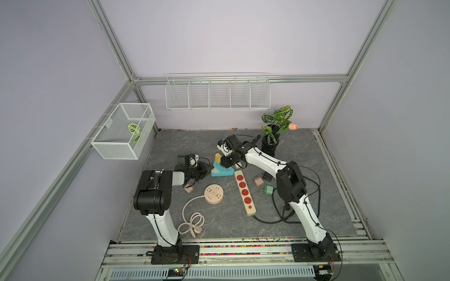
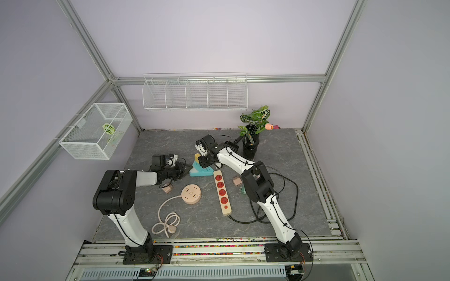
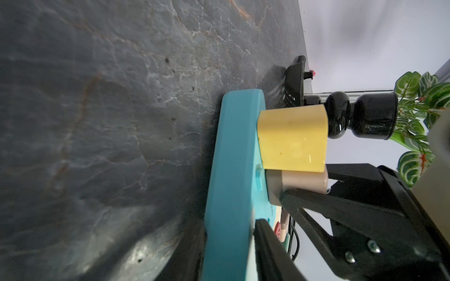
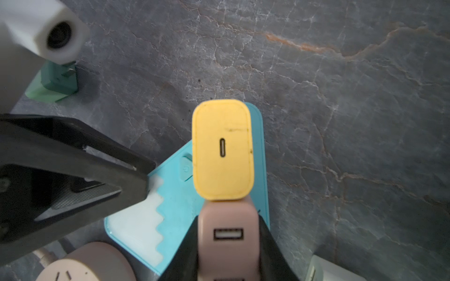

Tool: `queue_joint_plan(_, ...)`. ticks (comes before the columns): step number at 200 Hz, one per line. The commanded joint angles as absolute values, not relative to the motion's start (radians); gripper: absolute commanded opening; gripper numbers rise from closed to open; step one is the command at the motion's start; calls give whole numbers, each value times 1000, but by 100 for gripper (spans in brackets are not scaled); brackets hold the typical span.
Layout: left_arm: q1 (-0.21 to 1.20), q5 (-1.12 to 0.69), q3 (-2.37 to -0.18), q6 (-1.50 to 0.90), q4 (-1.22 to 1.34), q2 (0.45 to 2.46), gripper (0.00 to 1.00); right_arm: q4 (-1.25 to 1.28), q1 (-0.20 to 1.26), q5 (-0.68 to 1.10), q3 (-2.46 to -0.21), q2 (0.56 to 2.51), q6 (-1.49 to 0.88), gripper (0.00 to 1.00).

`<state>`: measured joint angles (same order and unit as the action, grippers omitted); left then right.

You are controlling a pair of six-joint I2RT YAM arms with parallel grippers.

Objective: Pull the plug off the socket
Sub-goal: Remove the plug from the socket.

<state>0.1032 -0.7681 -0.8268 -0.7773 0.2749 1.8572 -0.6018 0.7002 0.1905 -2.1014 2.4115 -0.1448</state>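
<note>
Both top views: teal socket lies on the worktop, with the left hand still part open at its edge and the right hand over it. Left wrist: pink plug seated in the socket, just beside a yellow plug. Right wrist: right hand narrow, pinching the pink plug's sides; best drawn straight off the socket face, with the socket pinned and the yellow plug untouched.

pink plug: upright, seated in teal socket | yellow plug: seated just beside it

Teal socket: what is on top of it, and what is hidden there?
A yellow plug and a pink plug stand on the socket, side by side. The right gripper is shut on the pink one. Their prongs are covered.
</note>
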Motion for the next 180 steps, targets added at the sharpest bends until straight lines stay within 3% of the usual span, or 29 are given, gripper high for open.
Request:
queue_joint_plan(1, 123, -838, -835, -791, 293, 1882, 39, -537, 713, 288, -2081, 2409, -159, 0)
queue_joint_plan(111, 124, -931, -812, -869, 433, 1986, 42, -428, 713, 409, -1971, 2378, -153, 0)
queue_joint_plan(137, 125, -963, -799, -935, 518, 2013, 31, -426, 715, 475, -1955, 2369, -111, 0)
queue_joint_plan(151, 124, -963, -784, -963, 548, 2014, 18, -433, 715, 460, -1953, 2366, -105, 0)
queue_joint_plan(180, 124, -817, -813, -840, 260, 1984, 3, -446, 729, 352, -1949, 2319, -119, 0)
